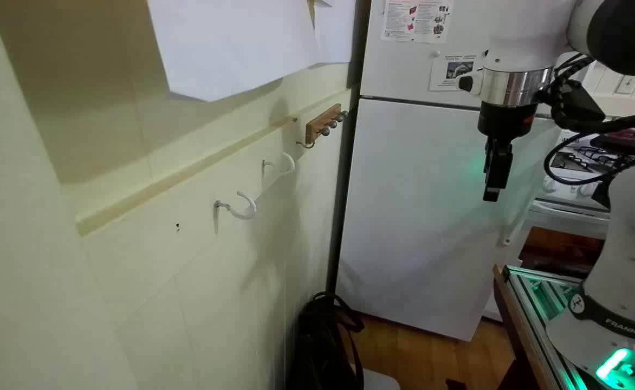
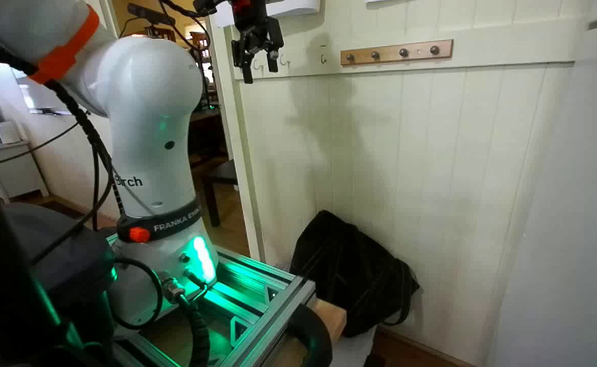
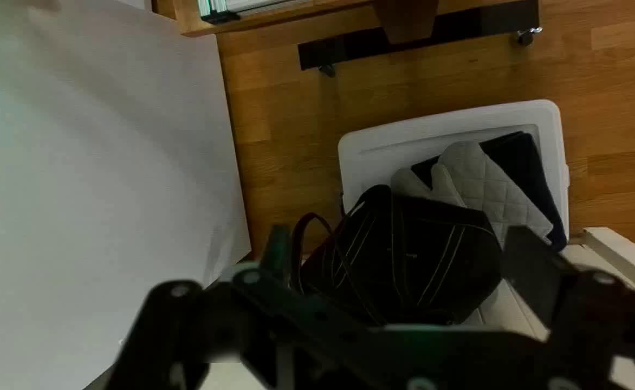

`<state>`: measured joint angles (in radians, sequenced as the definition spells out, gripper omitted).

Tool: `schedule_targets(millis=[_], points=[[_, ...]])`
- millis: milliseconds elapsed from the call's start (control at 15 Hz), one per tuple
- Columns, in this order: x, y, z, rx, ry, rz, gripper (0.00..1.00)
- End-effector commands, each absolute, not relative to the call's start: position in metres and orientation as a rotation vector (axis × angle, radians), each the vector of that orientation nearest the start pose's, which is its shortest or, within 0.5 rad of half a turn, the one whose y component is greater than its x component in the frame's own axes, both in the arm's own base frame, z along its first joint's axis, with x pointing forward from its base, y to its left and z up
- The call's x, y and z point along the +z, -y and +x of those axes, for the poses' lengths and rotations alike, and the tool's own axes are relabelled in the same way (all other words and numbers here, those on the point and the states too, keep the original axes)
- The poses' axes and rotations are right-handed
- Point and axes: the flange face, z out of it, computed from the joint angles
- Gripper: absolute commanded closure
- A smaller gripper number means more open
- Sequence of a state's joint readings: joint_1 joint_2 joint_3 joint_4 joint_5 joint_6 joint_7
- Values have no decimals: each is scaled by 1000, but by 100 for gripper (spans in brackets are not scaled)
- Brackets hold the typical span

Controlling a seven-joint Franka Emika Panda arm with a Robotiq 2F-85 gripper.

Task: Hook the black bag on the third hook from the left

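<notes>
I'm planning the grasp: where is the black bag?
In the wrist view, the black bag sits below and right of centre, beside the oven mitt, with the fridge at left.

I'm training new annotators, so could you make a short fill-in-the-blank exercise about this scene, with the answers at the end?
1. The gripper is ____, not shut.
2. The black bag sits ____ than the wooden rack, not higher.
3. In an exterior view, the wooden rack carries ____ dark knobs.
4. The arm's base light glows ____.

Missing words: open; lower; four; green.
</notes>
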<state>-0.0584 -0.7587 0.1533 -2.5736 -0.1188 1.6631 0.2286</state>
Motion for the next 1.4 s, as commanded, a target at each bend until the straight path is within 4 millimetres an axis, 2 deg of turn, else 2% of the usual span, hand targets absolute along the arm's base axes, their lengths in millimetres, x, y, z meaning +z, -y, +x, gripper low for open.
schedule_targets(millis=[0,400,600,667,933,1000,1333], points=[[487,-21,306,215,-275,-3366,0],[487,-21,306,214,-275,-3366,0],[448,2,316,335,-484,-3342,0],[441,9,318,352,-510,-3327,0],[400,40,336,317,-457,-3267,0],[381,50,343,326,-439,-3237,0],[314,85,367,254,-421,-3195,0]])
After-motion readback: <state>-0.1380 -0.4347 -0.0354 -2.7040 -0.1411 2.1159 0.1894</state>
